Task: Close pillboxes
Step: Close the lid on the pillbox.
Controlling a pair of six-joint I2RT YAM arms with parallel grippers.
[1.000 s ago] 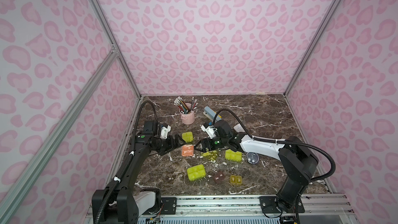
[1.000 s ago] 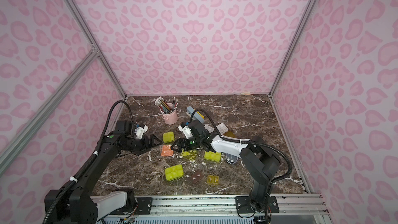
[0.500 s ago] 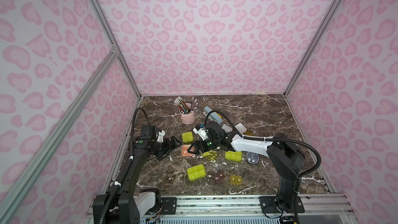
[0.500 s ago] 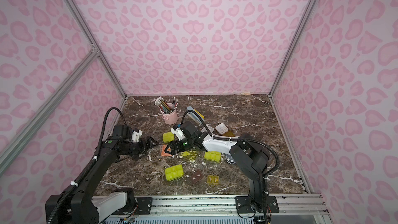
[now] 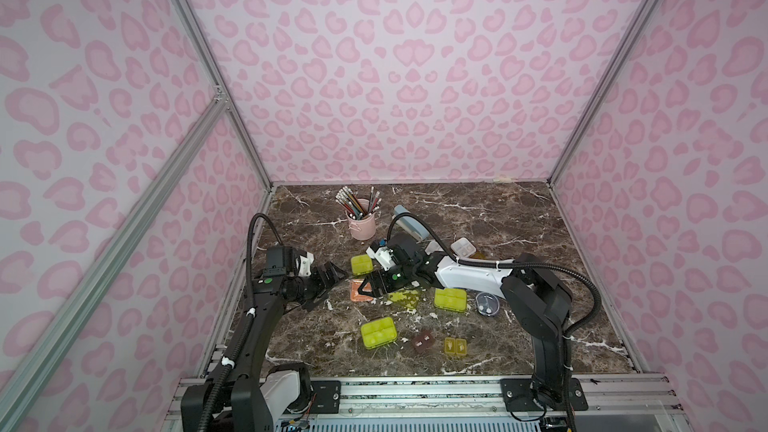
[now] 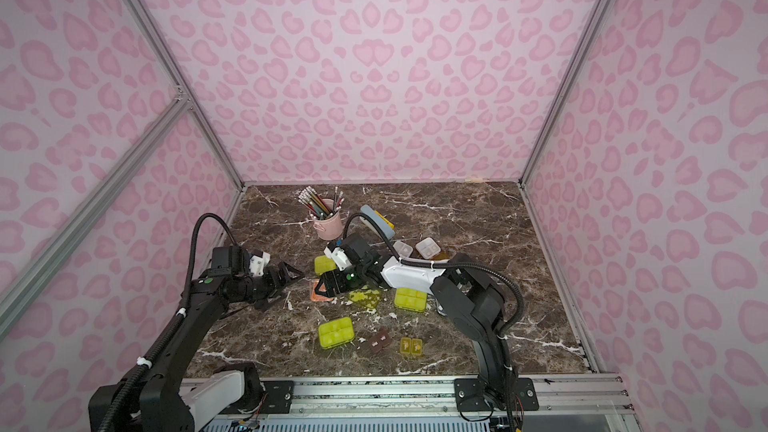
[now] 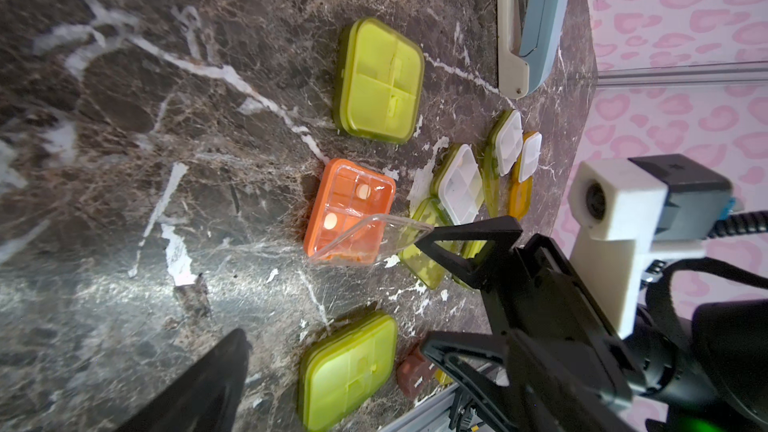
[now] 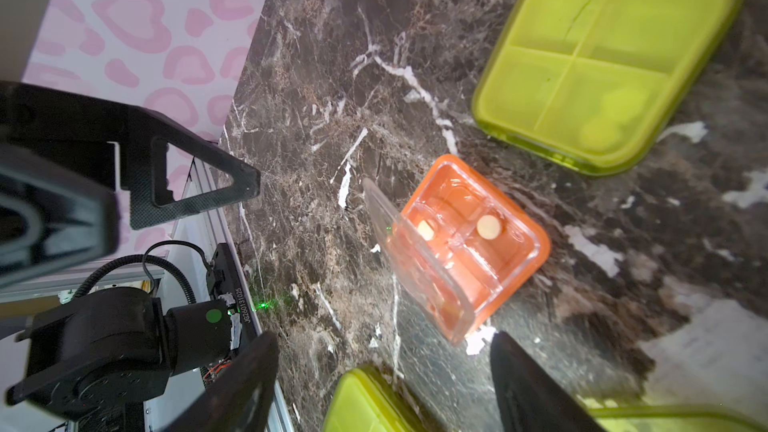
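Fingers (image 7: 490,229) of the right gripper (image 7: 422,295) stand well apart and hold nothing, one tip right at the free edge of the raised clear lid (image 7: 365,238) on the salmon pillbox (image 7: 349,209).
In a top view the salmon pillbox (image 5: 358,289) lies just left of centre in the lower half of the frame, between both grippers. The left gripper (image 8: 264,261) gapes empty too. This box looks light, stiff and apt to skid on the marble table (image 5: 498,209), so pressing the lid's free edge down should work better than pinching, with the base braced.
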